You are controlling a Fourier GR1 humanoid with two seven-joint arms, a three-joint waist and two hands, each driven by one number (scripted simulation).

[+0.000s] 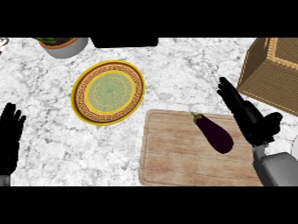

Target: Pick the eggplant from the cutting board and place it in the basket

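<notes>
Two hands are being held open over the counter [177, 65]: the right hand [247, 113], fingers straight, is being held just beside the eggplant [213, 132], and the left hand [6, 140] is being rested near the lower left edge. The eggplant is lying slantwise on the right part of the cutting board [174, 159]. The basket [277, 81] is standing at the upper right, beyond the right hand.

Bare counter [177, 65] opens beyond the cutting board [177, 153]; the tall basket [267, 83] walls its right, plate [108, 92] left.

Patterned plate [108, 92], potted plant [64, 45], marble counter [177, 70]
</notes>
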